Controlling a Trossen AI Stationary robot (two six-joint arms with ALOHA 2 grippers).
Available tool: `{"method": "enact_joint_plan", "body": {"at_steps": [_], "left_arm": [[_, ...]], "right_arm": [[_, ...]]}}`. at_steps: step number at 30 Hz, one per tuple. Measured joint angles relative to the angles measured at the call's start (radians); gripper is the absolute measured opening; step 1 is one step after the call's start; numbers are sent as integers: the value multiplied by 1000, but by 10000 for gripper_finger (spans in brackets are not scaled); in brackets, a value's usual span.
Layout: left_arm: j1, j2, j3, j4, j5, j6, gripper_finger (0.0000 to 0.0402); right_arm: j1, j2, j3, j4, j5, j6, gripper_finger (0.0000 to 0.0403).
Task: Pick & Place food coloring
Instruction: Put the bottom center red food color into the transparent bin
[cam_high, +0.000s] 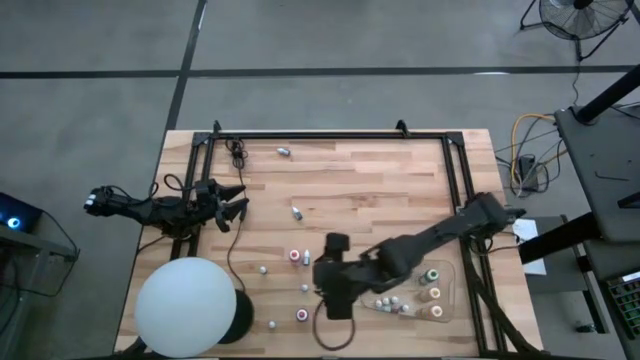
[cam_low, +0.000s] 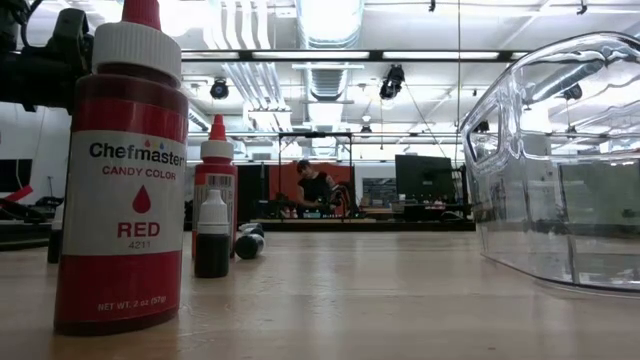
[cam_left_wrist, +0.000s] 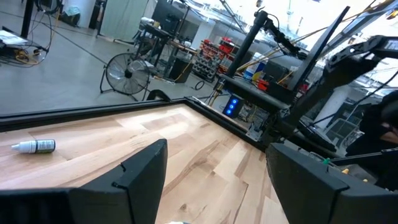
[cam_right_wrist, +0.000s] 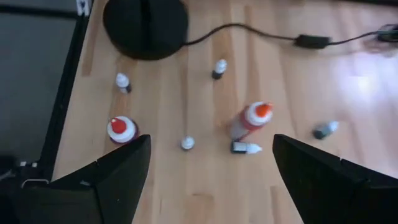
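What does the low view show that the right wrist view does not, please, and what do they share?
Only the low view shows the printed label on the big red bottle with the white collar and red tip, the clear plastic tray, and a person seated in the room behind.

Only the right wrist view shows the right hand, fingers apart above the table, the round black base and a black cable.

Both show red-capped and small white-capped bottles on the pale wooden tabletop.
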Motion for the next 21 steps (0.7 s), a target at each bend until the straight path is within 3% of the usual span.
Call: {"method": "enact_joint_plan", "body": {"at_steps": [8, 21], "left_arm": [[0, 0, 0, 0, 0, 0, 245], [0, 0, 0, 0, -1, 0, 245]], "right_arm": [[-7, 171, 206, -47, -121, -138, 329], [-1, 271, 225, 2, -220, -159, 329]]}}
